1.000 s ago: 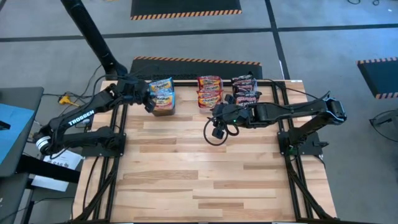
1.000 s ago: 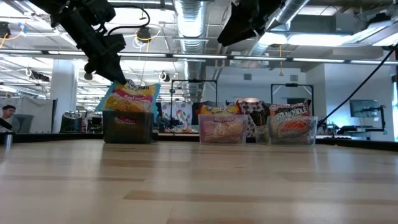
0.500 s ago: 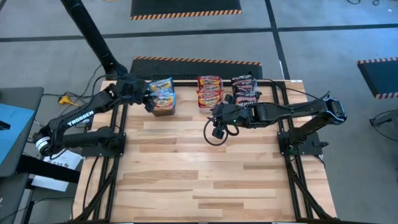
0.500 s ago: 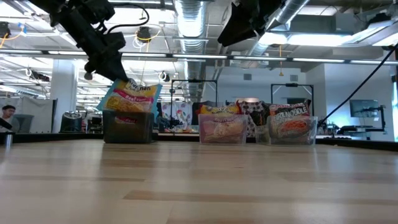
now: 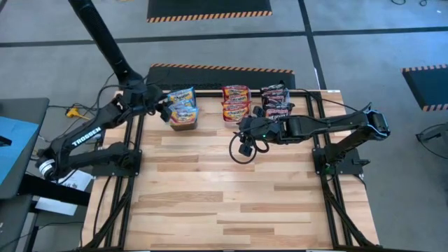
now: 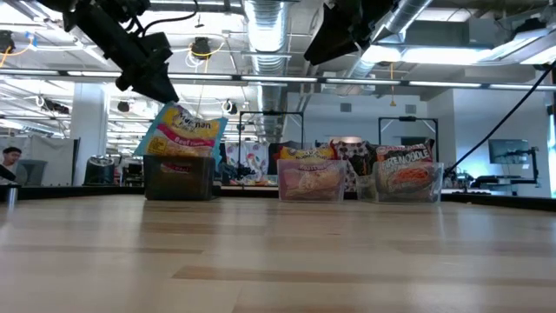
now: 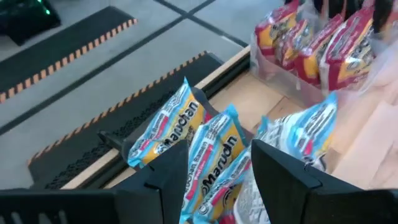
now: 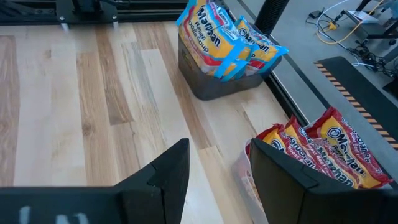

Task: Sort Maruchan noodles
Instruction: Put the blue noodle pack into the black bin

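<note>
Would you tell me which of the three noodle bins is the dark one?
The bin holding the light blue and yellow packets, beside the left gripper; the other two are clear.

Four blue-yellow noodle packets [image 7: 208,155], four red-orange noodle packets [image 5: 236,102], three bins [image 8: 214,86], black-red packets [image 5: 276,101] uncountable

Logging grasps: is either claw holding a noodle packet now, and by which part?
Nothing is held. The left claw hangs open above the blue packets; the right claw is open and empty.
</note>
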Tool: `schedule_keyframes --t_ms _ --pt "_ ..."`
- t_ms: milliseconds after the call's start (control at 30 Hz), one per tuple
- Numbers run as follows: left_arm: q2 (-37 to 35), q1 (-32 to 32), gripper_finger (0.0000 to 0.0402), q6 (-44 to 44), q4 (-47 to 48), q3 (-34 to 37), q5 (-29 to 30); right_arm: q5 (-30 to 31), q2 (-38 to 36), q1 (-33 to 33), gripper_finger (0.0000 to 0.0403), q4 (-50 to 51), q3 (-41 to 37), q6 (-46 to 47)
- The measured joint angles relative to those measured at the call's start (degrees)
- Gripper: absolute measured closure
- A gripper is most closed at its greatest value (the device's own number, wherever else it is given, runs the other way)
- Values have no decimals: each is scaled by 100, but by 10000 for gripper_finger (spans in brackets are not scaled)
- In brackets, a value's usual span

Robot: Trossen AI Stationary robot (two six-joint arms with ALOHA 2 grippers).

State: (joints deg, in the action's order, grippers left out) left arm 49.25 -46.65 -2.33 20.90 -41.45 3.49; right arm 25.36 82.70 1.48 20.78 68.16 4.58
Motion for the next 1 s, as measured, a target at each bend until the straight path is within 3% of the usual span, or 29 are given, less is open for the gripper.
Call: schedule_keyframes --t_ms 67,167,233,467,533,767,1000 --pt "-90 3 244 194 -23 0 -236 0 0 0 212 1 0 1" --pt "-296 60 264 542 -132 0 -1503 0 0 0 212 6 0 2" --pt "-457 145 280 631 -129 0 -2027 0 0 0 212 12 0 1" --pt "-698 555 320 664 -104 0 -2319 0 0 -48 212 7 2 5" --pt "-558 750 326 683 67 46 -2221 0 0 -48 212 7 2 39" --pt "207 1196 343 920 204 234 -733 0 0 -46 212 11 2 254" --pt "642 1366 350 1013 167 234 -576 0 0 -46 212 22 1 254"
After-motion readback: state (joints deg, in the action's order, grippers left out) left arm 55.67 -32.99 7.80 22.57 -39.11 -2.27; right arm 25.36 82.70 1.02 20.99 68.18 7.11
